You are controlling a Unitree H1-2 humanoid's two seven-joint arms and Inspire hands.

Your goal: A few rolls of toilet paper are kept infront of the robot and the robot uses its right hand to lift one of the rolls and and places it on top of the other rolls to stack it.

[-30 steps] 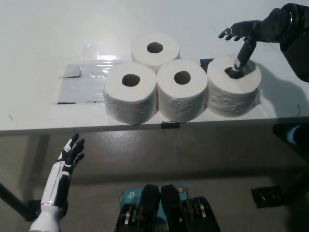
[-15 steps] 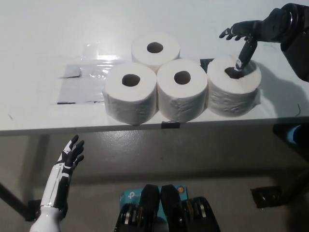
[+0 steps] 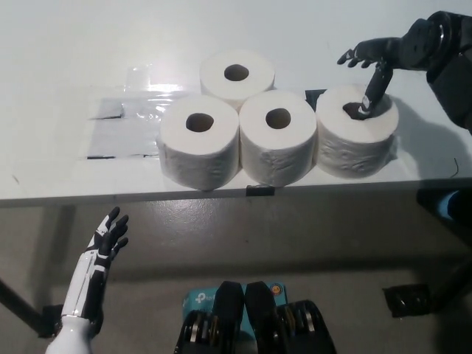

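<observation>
Soft matt paper rolls (image 3: 277, 135) sit on a smooth white table (image 3: 74, 44) (glossy plastic sheet (image 3: 125, 125) beside).

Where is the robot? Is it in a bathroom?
Probably not a bathroom. It looks like a test room or lab: toilet paper rolls sit on a plain white table with tape marks, above a bare grey floor.

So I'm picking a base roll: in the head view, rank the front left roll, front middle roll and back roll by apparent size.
1. Front left roll and front middle roll: alike, too close to rank.
2. Back roll: looks smallest, but it is farther away and partly hidden.
</observation>
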